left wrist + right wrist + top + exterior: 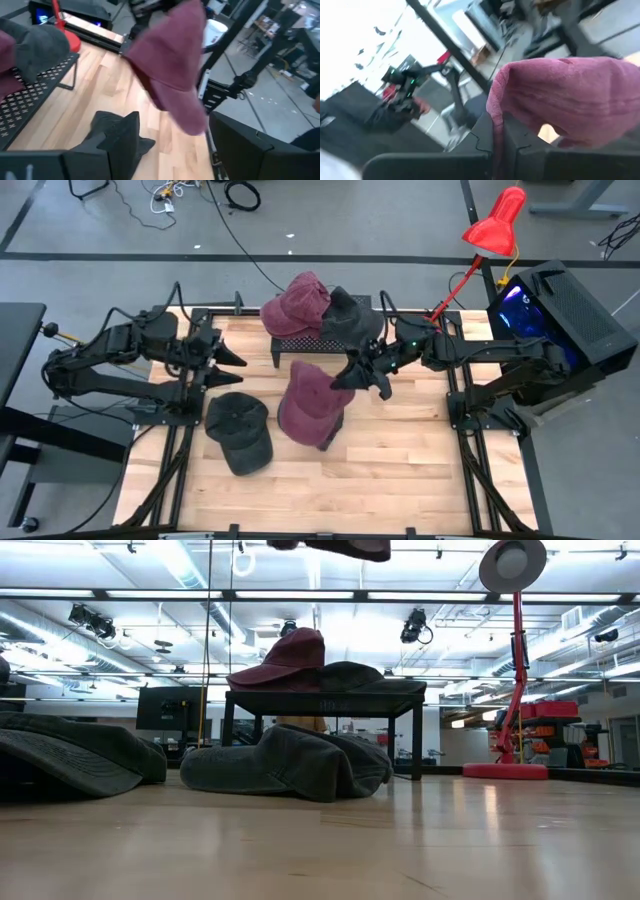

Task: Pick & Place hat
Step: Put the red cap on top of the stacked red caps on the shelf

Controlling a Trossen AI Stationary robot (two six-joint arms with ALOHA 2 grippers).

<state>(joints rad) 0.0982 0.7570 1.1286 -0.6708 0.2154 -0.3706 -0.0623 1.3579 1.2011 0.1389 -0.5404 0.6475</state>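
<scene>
The left gripper (232, 360) waits with its jaws apart above the dark grey cap (240, 432) lying on the table. Mid-table, the maroon cap (312, 402) hangs below the right gripper (352, 378), pinched at its top edge (crown drooping), just before the mesh rack (300, 343).

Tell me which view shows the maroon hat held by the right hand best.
The high view: the whole held hat hangs from the right hand over the table. The left wrist view shows it close but cut off; the right wrist view shows part only; the low view does not show it clearly.
</scene>
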